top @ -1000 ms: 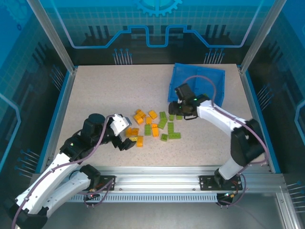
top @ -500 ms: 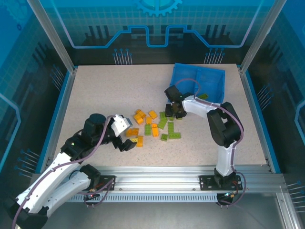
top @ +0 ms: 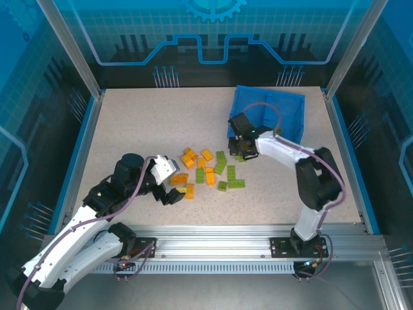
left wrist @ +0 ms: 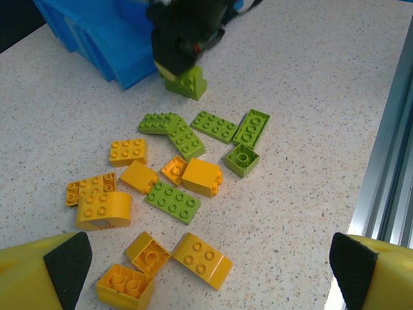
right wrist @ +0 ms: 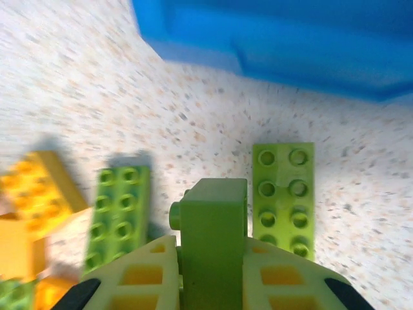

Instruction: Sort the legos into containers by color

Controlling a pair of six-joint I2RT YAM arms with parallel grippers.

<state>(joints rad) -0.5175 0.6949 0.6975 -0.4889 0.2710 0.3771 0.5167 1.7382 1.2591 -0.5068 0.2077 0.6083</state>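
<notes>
Near the bases: hovering with left gripper (top: 173,187) spread wide and empty beside the mixed legos (left wrist: 174,187), probably poised for a pick. Farther out: pinching a green brick (right wrist: 213,226) on end in the right gripper (right wrist: 211,271), just short of the blue tray (top: 268,113), likely bound for a compartment.

The right arm (top: 321,183) was bent sharply at the elbow, and its forearm reached to the left, away from the base. The right gripper (top: 240,152) pointed downward. Its fingers (right wrist: 164,253) were closed on a green brick (right wrist: 213,223), which stood upright between them. The left arm (top: 84,219) stretched forward and rightward. The left gripper (top: 173,192) was high, its pads (left wrist: 68,259) wide apart.
</notes>
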